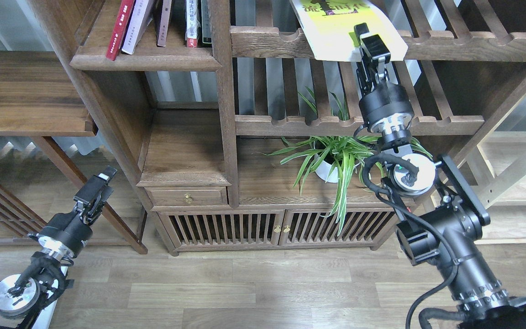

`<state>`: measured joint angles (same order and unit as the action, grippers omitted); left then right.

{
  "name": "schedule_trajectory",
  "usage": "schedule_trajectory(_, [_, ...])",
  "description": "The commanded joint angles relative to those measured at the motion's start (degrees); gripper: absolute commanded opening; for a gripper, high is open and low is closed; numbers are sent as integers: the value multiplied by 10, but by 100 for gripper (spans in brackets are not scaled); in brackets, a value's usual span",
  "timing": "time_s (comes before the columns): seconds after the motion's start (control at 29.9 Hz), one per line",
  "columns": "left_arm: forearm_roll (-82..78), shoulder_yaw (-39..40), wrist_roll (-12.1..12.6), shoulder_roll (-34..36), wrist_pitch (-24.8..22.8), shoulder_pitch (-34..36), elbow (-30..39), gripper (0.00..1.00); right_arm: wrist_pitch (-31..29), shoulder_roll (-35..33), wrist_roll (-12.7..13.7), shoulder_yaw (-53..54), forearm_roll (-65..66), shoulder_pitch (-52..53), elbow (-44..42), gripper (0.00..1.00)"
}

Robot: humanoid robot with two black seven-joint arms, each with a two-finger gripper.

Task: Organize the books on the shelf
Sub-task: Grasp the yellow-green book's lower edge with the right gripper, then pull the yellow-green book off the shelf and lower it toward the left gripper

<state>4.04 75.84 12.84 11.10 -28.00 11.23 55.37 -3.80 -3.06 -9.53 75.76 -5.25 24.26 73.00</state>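
Note:
The yellow-green book [336,32] lies flat on the top slatted rack and overhangs its front rail. My right gripper [369,40] is at the book's front edge, right of its middle; one finger lies over the cover, and I cannot tell if the jaws clamp it. The dark red book [119,27] and the lavender-white book [137,23] lean on the dark-brown shelf [144,61] at the upper left. My left gripper [103,179] hangs low at the left, fingers together and empty, far from the books.
Other books [192,20] stand at the right of the shelf, against the upright post [224,91]. A potted spider plant [331,160] stands under my right forearm. A second slatted rack [290,123], a drawer [187,196] and cabinet doors [281,226] lie below.

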Motion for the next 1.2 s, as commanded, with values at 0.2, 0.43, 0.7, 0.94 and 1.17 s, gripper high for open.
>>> schedule_trajectory(0.2, [-1, 0, 0, 0, 0, 0, -2, 84, -8, -4, 2, -6, -1, -14, 4, 5])
schedule_trajectory(0.43, [-1, 0, 0, -1, 0, 5, -12, 84, -62, -7, 4, -9, 1, -54, 6, 5])
schedule_trajectory(0.7, [-1, -10, 0, -6, 0, 23, -32, 84, -178, -36, 4, -47, 12, -148, 6, 5])
schedule_trajectory(0.94, [2, -43, -2, -12, 0, 34, -38, 83, -224, -44, 5, -51, 22, -189, 6, 4])
schedule_trajectory(1.17, [2, -62, 1, -15, 0, 33, -33, 84, -242, -48, 5, -54, 34, -223, 6, 4])
